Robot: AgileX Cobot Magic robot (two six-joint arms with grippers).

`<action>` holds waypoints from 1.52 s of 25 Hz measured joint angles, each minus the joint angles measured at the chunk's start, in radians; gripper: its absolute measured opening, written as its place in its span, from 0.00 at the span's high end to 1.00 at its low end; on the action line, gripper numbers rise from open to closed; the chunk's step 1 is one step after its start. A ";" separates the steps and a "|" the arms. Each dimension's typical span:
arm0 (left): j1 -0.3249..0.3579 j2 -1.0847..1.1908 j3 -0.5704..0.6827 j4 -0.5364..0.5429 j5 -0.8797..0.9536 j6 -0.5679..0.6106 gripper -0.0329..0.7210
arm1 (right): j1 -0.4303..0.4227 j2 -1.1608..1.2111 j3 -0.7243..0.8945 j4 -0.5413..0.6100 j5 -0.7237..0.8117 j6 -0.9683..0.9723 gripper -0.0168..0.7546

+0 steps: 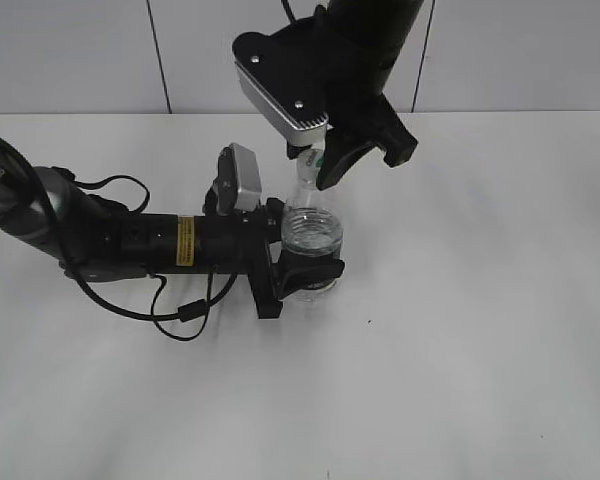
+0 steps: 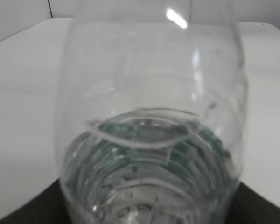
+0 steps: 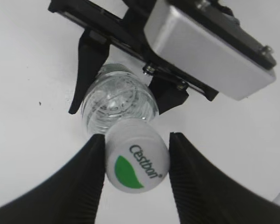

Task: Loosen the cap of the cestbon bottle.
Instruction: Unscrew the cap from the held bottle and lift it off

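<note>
Mid-desk, the left gripper [image 1: 310,272] clamps the cestbon bottle [image 1: 310,240] upright. The right gripper [image 3: 136,161] brackets the cap [image 3: 136,162], its jaws seemingly just touching. It should squeeze squarely before twisting, while the left resists rotation.

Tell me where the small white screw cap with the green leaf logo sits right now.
The small white screw cap with the green leaf logo tops the clear plastic bottle mid-table, between the right pincer fingers, in the right wrist view.

We count one cestbon bottle [image 1: 311,240]; one white cap [image 3: 136,162] on it; two grippers, left [image 1: 302,268] and right [image 3: 136,179]; one white table [image 1: 480,300].
</note>
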 joint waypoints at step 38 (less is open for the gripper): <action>0.001 0.000 0.000 0.000 0.002 -0.029 0.42 | 0.000 -0.004 -0.132 -0.028 0.014 1.464 0.30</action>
